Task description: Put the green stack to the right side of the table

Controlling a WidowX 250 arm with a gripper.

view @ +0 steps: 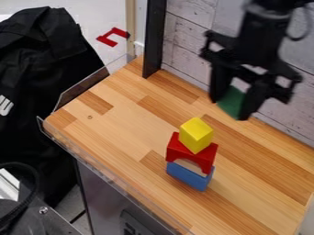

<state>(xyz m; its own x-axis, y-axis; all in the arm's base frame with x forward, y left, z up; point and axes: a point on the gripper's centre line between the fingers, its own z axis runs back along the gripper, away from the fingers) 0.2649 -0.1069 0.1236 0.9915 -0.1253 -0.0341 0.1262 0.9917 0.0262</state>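
Observation:
Over the back right of the wooden table (131, 133), the black gripper (232, 104) hangs down, shut on a green block (232, 102). The block is held between its two fingers, partly covered by them, and appears raised above the surface. In front of the gripper and a little to its left stands a stack: a yellow cube (196, 134) on top, a red arch block (191, 153) in the middle and a blue block (189, 176) at the bottom.
A clear low guard (92, 87) runs along the table's left and front edges. A black post (154, 39) and a whitewashed plank wall (187, 36) border the back. Black cloth (46, 69) hangs beyond the left edge.

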